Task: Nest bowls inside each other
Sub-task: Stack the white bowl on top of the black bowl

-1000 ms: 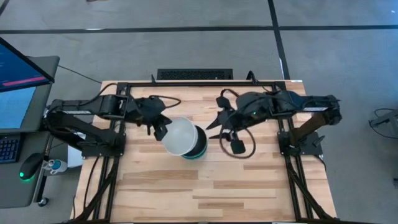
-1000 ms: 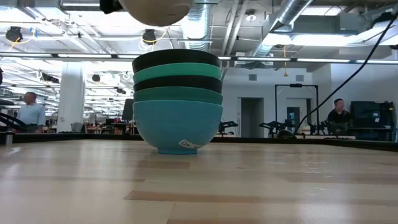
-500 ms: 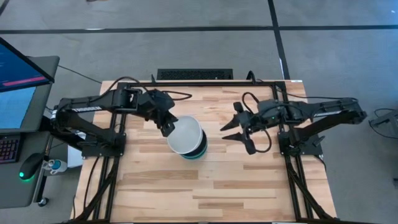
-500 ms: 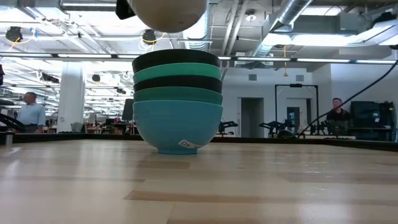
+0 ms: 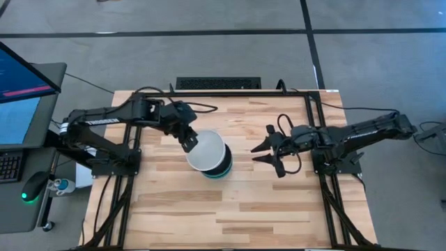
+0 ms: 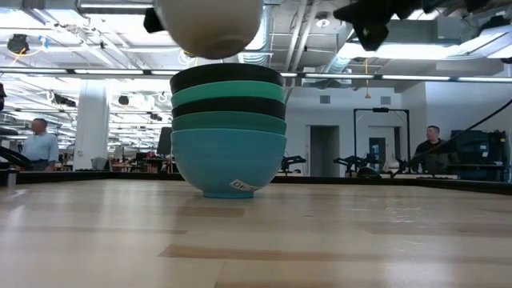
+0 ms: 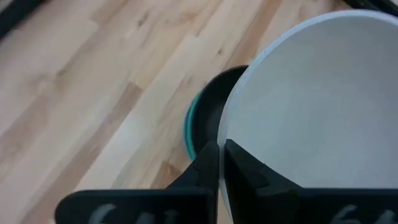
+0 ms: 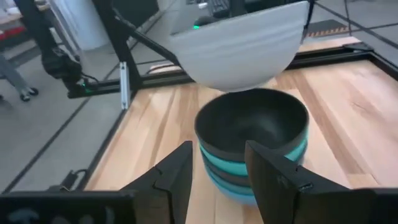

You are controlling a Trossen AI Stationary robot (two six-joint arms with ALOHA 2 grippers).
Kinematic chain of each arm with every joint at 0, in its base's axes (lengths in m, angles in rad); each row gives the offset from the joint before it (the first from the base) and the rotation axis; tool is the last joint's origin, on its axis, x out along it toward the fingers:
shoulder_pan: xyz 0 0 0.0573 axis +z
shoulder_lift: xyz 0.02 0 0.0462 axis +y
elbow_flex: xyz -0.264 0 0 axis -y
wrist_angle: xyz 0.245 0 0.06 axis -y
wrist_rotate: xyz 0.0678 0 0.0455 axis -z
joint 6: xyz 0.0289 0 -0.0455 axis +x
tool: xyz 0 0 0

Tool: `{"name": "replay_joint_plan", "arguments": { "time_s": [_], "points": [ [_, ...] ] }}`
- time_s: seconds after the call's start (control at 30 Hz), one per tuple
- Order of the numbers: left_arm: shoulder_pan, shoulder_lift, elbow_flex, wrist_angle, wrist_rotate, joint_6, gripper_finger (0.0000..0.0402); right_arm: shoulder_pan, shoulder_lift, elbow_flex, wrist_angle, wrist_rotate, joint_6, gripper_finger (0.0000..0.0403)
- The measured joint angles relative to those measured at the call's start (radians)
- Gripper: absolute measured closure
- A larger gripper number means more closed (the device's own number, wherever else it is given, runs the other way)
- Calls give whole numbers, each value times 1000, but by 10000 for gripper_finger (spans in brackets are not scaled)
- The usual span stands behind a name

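Observation:
Several bowls (image 6: 228, 128) stand nested in a stack (image 5: 221, 169) at the table's middle, a black one (image 8: 252, 121) on top and a cyan one (image 6: 228, 164) at the bottom, foot on the wood. Above the stack hangs a white bowl (image 5: 207, 150), also in the low view (image 6: 208, 24), with my left gripper (image 5: 189, 143) shut on it. My right gripper (image 5: 268, 155) stands open to the right of the stack, fingers (image 8: 180, 177) pointing toward it, nothing between them. My left gripper pinches the white bowl's rim (image 7: 219, 146) on its left, far side, one finger inside the bowl and one outside. The fingers slant down from the table's far left. The bowl hangs upright, mouth up, clear of the black top bowl (image 7: 208, 121).
A keyboard (image 5: 218, 83) lies past the table's far edge, a monitor (image 5: 21, 77) and a mouse (image 5: 33, 187) stand to the left. Black frame rails (image 5: 322, 174) run along both sides. People (image 6: 38, 144) show far off in the room. Bare wood (image 5: 230, 216) lies toward the near edge.
My left gripper has carried the white bowl a little toward the table's right, over the stack, still clear of it. My right gripper has come down and drawn back toward the table's right edge, staying open. The stack has kept still.

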Motion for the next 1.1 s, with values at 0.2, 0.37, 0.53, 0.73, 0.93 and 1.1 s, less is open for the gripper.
{"name": "replay_joint_plan", "arguments": {
  "time_s": [0.2,0.37,0.53,0.73,0.93,1.1],
  "points": [
    [6,63,-1,30,63,-3,401,3,-9,-23,-14,85,0,233],
    [10,101,-1,86,73,2,401,38,0,-23,-24,193,-27,233],
    [21,114,-3,68,83,3,401,72,-1,-23,-80,217,3,233],
    [25,163,-4,45,69,4,401,113,-1,-23,-80,250,7,233],
    [25,253,-4,40,70,56,401,132,-1,-23,-88,295,8,233],
    [27,294,-5,89,90,75,399,137,-1,-23,-87,295,10,233]
  ]
}}
